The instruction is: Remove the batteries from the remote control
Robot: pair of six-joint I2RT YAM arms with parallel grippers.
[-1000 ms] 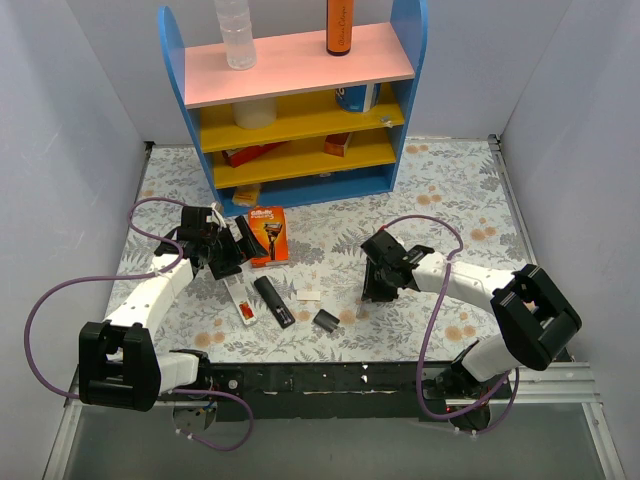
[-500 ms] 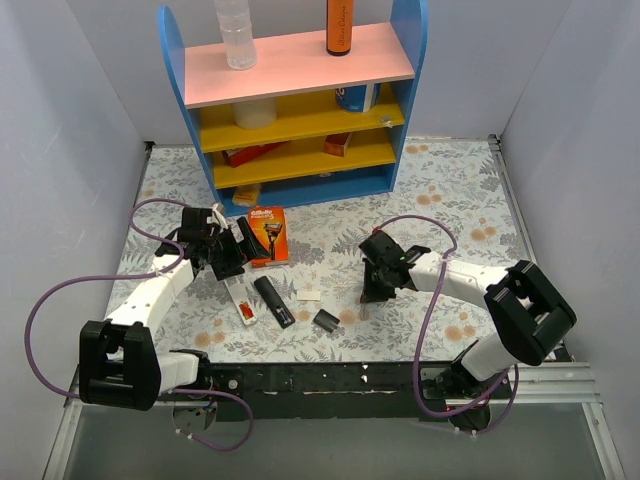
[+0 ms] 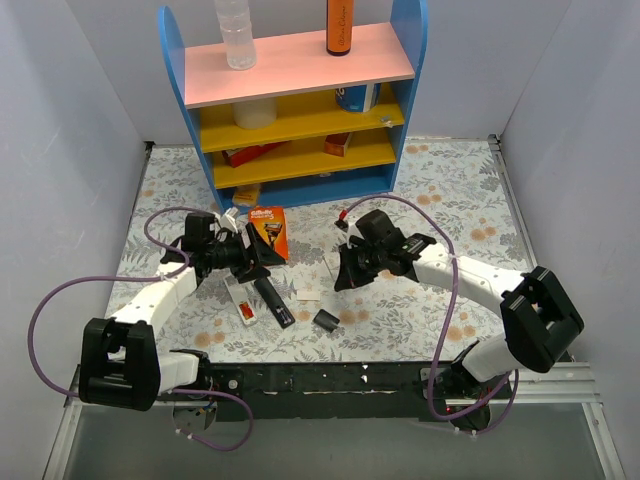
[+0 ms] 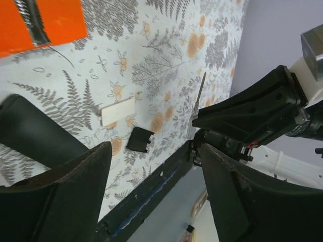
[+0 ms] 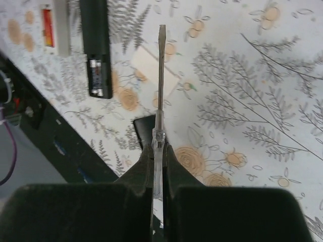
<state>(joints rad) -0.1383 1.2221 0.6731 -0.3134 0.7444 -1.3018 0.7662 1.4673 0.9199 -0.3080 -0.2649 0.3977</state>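
Observation:
The black remote (image 3: pixel 273 301) lies on the floral mat with its battery bay open at the near end (image 5: pixel 99 78). A red-orange battery (image 3: pixel 244 306) lies in a white strip just left of it and also shows in the right wrist view (image 5: pixel 47 20). The second battery I cannot make out. The black battery cover (image 3: pixel 325 320) lies apart to the right. My left gripper (image 3: pixel 255 258) is open and empty above the remote's far end (image 4: pixel 35 136). My right gripper (image 3: pixel 342 279) is shut on a clear-handled screwdriver (image 5: pixel 160 75), held right of the remote and pointing towards the back.
An orange razor package (image 3: pixel 267 233) lies just beyond the left gripper. A small white card (image 3: pixel 308 296) lies between remote and cover. The blue shelf unit (image 3: pixel 300 100) stands at the back. The black front rail (image 3: pixel 330 378) runs along the near edge.
My left gripper swung right, over the remote's far end. My right gripper moved left and away with the screwdriver, closer to the remote.

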